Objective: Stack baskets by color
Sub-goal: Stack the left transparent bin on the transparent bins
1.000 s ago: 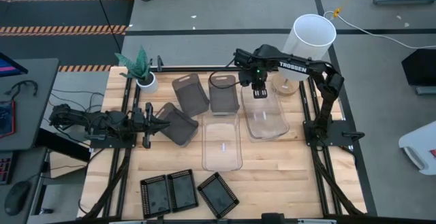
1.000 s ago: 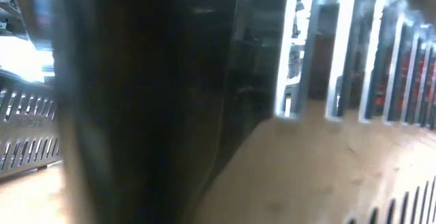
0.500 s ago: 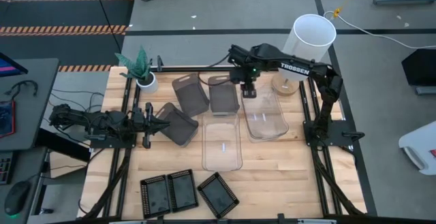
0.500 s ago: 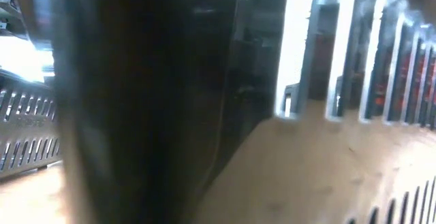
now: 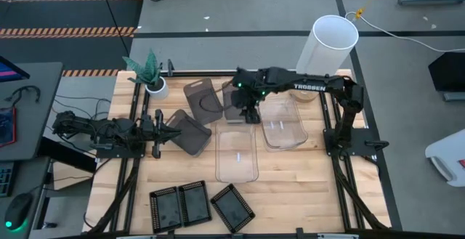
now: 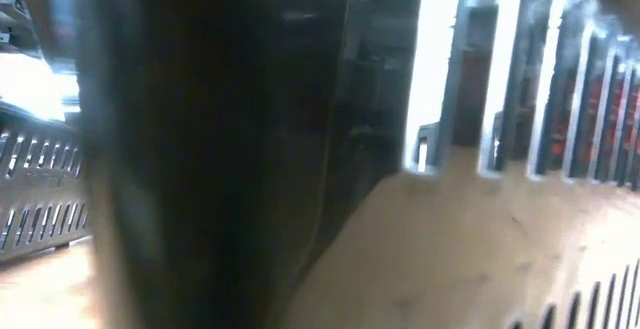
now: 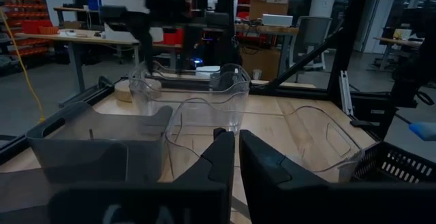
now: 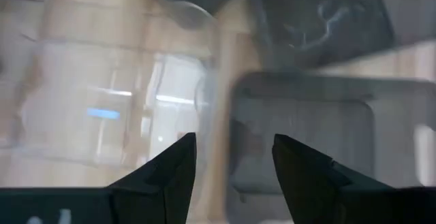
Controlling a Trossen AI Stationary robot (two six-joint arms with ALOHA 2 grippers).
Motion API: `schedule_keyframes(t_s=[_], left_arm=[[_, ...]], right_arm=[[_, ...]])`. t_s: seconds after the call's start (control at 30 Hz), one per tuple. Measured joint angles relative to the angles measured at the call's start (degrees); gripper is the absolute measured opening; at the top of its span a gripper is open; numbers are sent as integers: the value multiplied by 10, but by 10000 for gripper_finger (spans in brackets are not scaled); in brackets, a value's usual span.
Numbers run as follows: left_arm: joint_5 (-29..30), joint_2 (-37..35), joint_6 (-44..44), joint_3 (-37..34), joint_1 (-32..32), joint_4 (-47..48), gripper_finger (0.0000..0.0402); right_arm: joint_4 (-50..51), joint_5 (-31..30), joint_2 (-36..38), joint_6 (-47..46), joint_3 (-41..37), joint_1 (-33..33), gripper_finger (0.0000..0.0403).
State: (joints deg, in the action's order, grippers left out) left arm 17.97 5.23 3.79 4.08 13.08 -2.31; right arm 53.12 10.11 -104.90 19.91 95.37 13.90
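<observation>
Three smoky grey baskets (image 5: 203,101) (image 5: 237,99) (image 5: 190,132) rest on their bottoms at the table's middle left. Three clear baskets (image 5: 282,123) (image 5: 236,154), the right two nested, stand to their right and nearer. Three flat black baskets (image 5: 195,203) lie along the near edge. My right gripper (image 5: 249,114) (image 8: 235,152) hangs open, slanting down over the near end of the rightmost grey basket, with nothing between its fingers. At the table's left, my left gripper (image 5: 173,131) (image 7: 231,142) is shut, level, beside the nearest grey basket (image 7: 95,142).
A tall white cylinder (image 5: 334,41) stands at the far right corner and a small white plant pot (image 5: 155,86) at the far left. A black basket's slotted wall (image 6: 40,209) stands close before the low camera and blocks most of that view.
My right gripper has swung toward the table's left, from the far end of the nested clear baskets to above the rightmost grey basket, and has tipped less steeply downward. The baskets stay where they were.
</observation>
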Motion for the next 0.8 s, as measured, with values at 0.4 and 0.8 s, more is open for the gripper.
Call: schedule_keyframes(t_s=[0.4,0.8], left_arm=[[0,0,0,0,0,0,31],[0,0,0,0,0,0,33]], right_arm=[[-102,-52,0,-50,-15,-55,198],[-269,-41,-1,-81,-146,-55,198]])
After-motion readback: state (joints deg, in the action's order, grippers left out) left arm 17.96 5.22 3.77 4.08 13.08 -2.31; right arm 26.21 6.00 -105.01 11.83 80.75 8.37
